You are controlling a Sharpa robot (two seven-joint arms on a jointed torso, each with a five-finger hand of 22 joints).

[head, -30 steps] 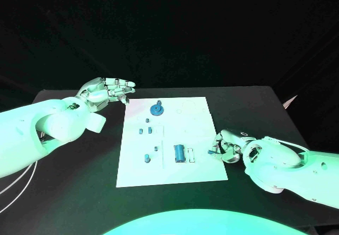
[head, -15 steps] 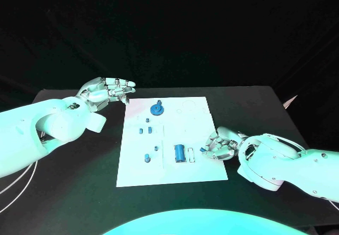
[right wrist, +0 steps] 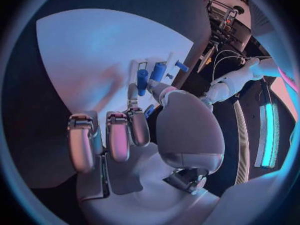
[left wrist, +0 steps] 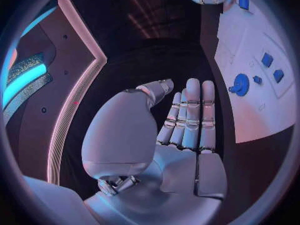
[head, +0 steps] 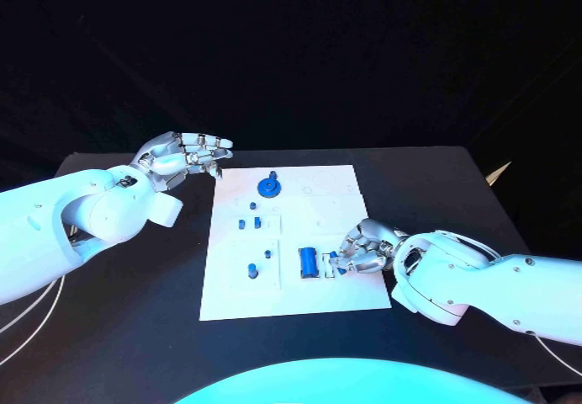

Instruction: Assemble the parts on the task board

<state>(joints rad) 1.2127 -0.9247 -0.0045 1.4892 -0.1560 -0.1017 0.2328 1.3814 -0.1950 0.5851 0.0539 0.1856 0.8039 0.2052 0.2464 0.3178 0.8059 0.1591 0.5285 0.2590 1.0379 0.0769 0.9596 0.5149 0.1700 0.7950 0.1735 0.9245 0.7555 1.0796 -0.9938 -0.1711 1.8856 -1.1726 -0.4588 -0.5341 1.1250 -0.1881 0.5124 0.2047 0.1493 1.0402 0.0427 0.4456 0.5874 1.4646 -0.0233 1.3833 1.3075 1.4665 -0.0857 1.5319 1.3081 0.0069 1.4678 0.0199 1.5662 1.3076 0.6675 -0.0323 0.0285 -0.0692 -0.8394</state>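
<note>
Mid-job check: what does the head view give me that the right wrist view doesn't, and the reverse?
Head view alone: the whole task board, the blue gear-like part near its far end, the small blue parts beside its left edge, and the left robot hand off the board's far left corner. Right wrist view alone: the right robot hand's palm side, fingers curled. Both: the right robot hand beside the large blue cylinder, gripping a small blue part.

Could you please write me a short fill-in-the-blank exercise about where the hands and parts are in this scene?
1. The right robot hand reaches over the white ____.
2. The gear is coloured ____.
3. The left robot hand holds ____.
4. The cylinder lies nearest the ____ robot hand.

Missing words: board; blue; nothing; right
</note>
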